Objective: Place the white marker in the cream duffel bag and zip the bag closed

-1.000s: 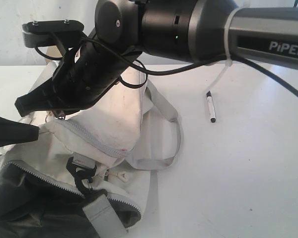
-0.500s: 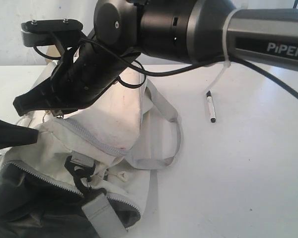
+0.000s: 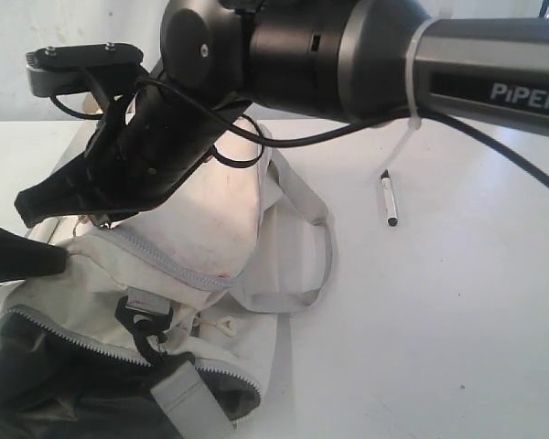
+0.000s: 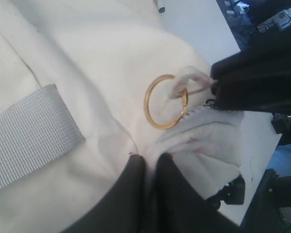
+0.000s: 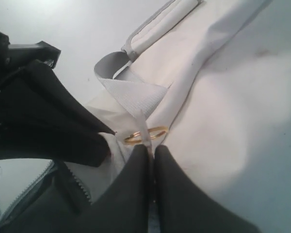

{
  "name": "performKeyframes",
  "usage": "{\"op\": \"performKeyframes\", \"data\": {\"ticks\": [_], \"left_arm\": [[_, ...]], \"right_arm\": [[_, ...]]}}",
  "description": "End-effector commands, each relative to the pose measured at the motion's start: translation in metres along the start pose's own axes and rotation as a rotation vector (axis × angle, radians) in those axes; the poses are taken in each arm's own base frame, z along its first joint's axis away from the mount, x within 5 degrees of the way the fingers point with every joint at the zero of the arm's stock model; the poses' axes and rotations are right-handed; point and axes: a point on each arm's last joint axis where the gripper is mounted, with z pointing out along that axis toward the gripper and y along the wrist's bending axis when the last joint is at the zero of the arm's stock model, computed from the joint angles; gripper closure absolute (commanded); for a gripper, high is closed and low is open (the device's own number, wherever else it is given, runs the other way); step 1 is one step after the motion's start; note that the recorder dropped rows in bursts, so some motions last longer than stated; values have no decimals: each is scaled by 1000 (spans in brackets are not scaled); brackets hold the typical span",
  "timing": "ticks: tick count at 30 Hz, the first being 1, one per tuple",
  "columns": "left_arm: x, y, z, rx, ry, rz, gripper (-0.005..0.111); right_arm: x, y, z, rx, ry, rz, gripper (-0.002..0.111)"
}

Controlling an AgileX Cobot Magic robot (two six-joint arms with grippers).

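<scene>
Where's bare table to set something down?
Free: table right of the white marker; also the wide patch between marker, grey strap and the exterior view's lower right corner. Crowded: left side, cream duffel bag with left tool and right tool shut on it.

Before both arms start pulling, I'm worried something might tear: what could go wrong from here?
1. The left gripper and the right gripper both pinch the cream duffel bag close to its gold ring. Pulling apart could make a grip slip or strain the stitching there.
2. The white marker lies unheld on the table beside the bag. With both grippers busy, one must let go, and the bag may sag shut.
</scene>
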Motion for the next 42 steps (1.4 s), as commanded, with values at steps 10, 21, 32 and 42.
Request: {"op": "performKeyframes", "data": {"ticks": [10, 21, 32, 42], "left_arm": [[7, 10, -12, -58, 28, -61, 107], [3, 6, -12, -15, -12, 70, 107], [3, 6, -12, -14, -15, 73, 107], [6, 9, -12, -49, 14, 1, 107]], "right_arm": [[-21, -6, -17, 80, -208, -34, 108], [-32, -6, -19, 78, -337, -39, 108], [-31, -7, -14, 77, -327, -34, 108], [-18, -8, -20, 117, -170, -79, 108]]}}
